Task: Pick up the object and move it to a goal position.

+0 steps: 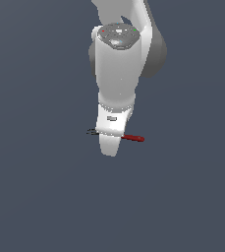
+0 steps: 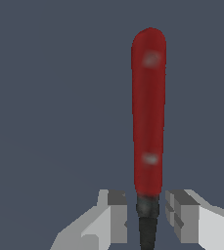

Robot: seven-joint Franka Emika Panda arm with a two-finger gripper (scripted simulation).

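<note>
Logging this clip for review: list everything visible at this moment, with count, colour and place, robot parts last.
tool: one, red handle with black shaft, lying on the surface, shaft between the fingers with a gap on each side
surface: one, flat dark blue-grey, fills both views
arm: one, white and grey, over the tool, hiding its middle in the exterior view
gripper: one, light grey fingers either side of the black shaft, not yet closed on it

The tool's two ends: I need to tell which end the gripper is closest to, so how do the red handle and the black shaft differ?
The red handle is thick with a rounded end; the black shaft is thinner. The handle lies beyond the fingers; the shaft sits between them, gaps visible on both sides. In the exterior view the handle shows clearly, the shaft barely. Both share one straight axis.
</note>
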